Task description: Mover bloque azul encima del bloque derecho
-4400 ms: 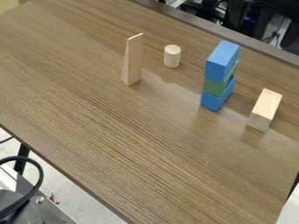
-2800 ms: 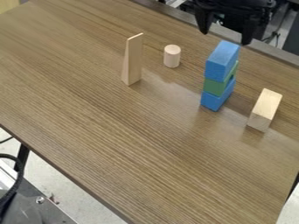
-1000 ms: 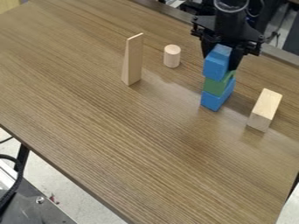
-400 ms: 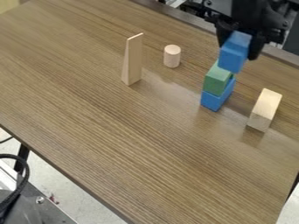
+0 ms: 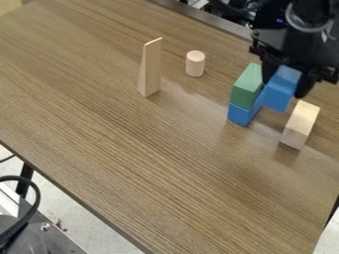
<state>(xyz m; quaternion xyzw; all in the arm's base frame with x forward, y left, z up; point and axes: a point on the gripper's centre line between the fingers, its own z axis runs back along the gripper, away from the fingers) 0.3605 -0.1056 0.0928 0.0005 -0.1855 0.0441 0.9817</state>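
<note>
Coming in from the upper right, my gripper is shut on a blue block, one finger on either side of it. The held block hangs between the stack and the light wooden block, in front of part of the stack from this angle; whether it touches either I cannot tell. The wooden block lies on the table at the right. To the left stands the stack, a green block on top of a lower blue block.
A tall thin wooden wedge stands upright left of the stack, with a small wooden cylinder between them, farther back. The wooden table has its back edge behind the arm.
The gripper came in from the top edge, closed on the top blue block, lifted it off the green one and carried it right, then lower. The other blocks stayed put.
</note>
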